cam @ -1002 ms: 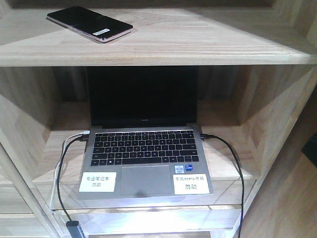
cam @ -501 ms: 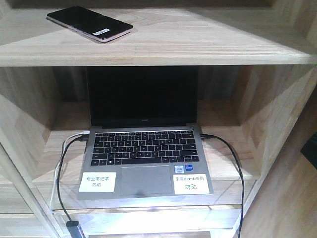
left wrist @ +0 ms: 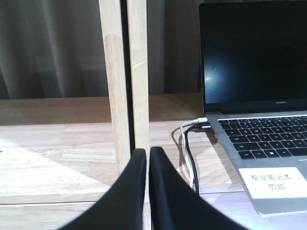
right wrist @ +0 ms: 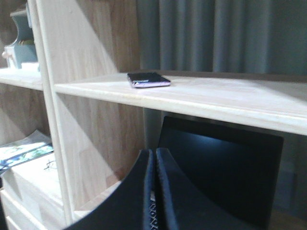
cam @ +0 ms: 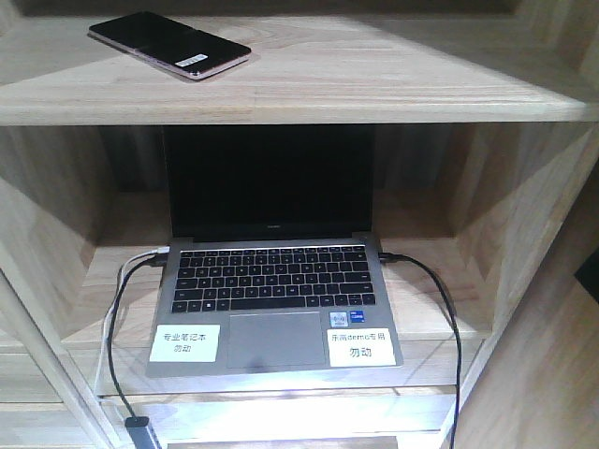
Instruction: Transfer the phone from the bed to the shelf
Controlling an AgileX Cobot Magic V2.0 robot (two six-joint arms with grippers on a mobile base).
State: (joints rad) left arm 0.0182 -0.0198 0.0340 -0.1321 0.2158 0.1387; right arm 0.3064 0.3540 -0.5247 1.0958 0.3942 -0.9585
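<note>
Left gripper fingers pressed together, nothing between them, near the shelf divider post. Right gripper also fully closed and empty, nearer than the open grey laptop on the lower board. Phone lies flat, face up, far left on the upper board; long axis runs diagonally, far-left to near-right, white-sticker end nearest, clear of both grippers.

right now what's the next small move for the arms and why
Probably just back both arms away and stop. The phone already lies flat on the shelf board above the laptop, and the left gripper and right gripper look shut and empty.
</note>
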